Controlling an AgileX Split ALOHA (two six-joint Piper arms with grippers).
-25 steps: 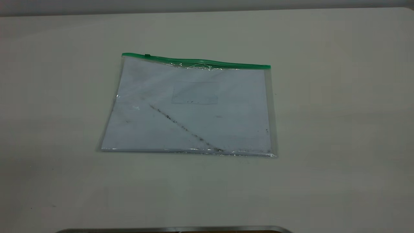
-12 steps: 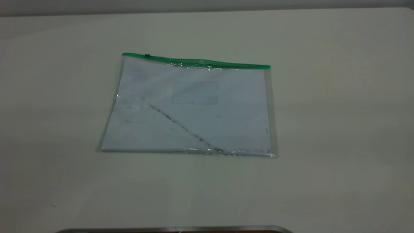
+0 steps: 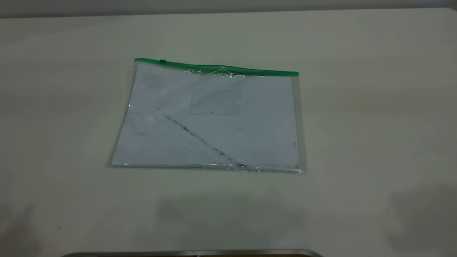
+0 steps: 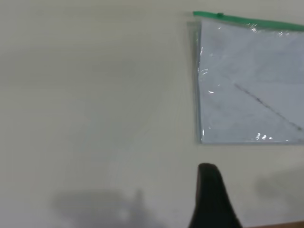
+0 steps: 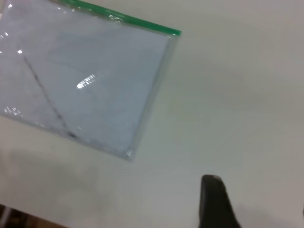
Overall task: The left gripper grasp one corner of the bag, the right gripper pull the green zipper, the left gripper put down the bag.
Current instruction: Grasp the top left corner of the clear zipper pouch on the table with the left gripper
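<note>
Nearest us, only one black fingertip of the left gripper (image 4: 211, 197) and of the right gripper (image 5: 216, 202) showed, so we could not tell their state. Beyond, the bag (image 3: 210, 121) lay flat on the table (image 3: 375, 107), the green zipper (image 3: 217, 67) along its far edge.

One black fingertip of the left gripper (image 4: 212, 199) is seen, held aloft; likewise one of the right gripper (image 5: 216, 203).

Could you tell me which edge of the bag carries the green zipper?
The far long edge of the bag; the green zipper runs along it, the others are clear plastic.
</note>
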